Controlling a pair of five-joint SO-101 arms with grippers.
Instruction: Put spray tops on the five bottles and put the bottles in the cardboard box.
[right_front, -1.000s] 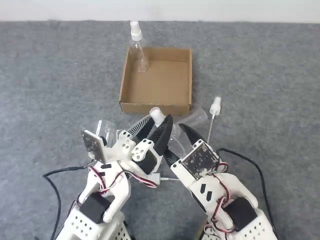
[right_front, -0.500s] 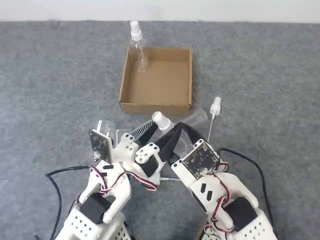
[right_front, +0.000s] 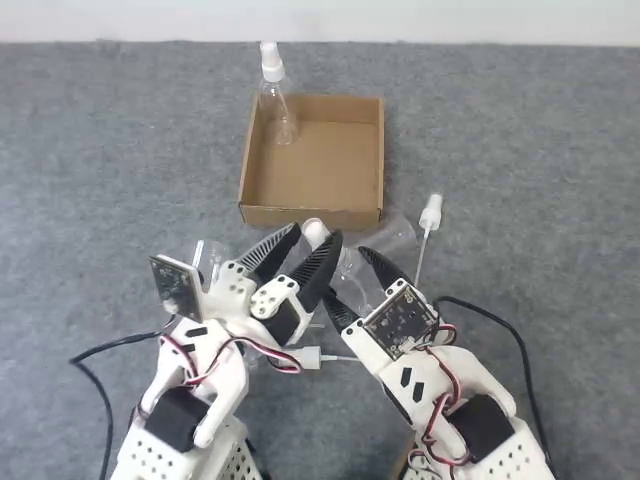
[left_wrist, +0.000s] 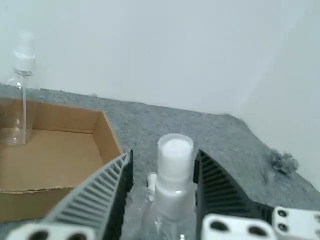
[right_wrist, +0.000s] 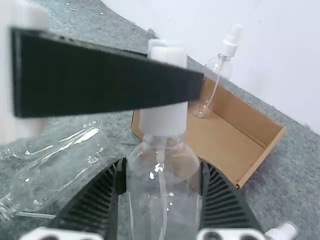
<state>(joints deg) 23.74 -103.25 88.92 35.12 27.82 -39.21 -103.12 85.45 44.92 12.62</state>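
Note:
A clear bottle (right_wrist: 161, 190) stands upright with my right gripper (right_wrist: 161, 167) shut on its body; in the high view the same gripper (right_front: 347, 277) is just in front of the cardboard box (right_front: 312, 165). A white spray top (left_wrist: 175, 165) sits on that bottle's neck. My left gripper (left_wrist: 162, 155) is open around the top, with a gap on each side; from above the left gripper (right_front: 318, 232) straddles the spray top (right_front: 314, 233). Another bottle (right_front: 276, 105) with a spray top stands in the box's far left corner.
A loose spray top (right_front: 429, 218) with its tube lies right of the box's front corner. Open clear bottles lie on the grey carpet, one near the left arm (right_front: 205, 260) and one by the right gripper (right_front: 397, 235). A third spray top (right_front: 310, 356) lies between the arm bases.
The left gripper has turned at the wrist and its jaws have spread away from the spray top. The right arm and its bottle have stayed put.

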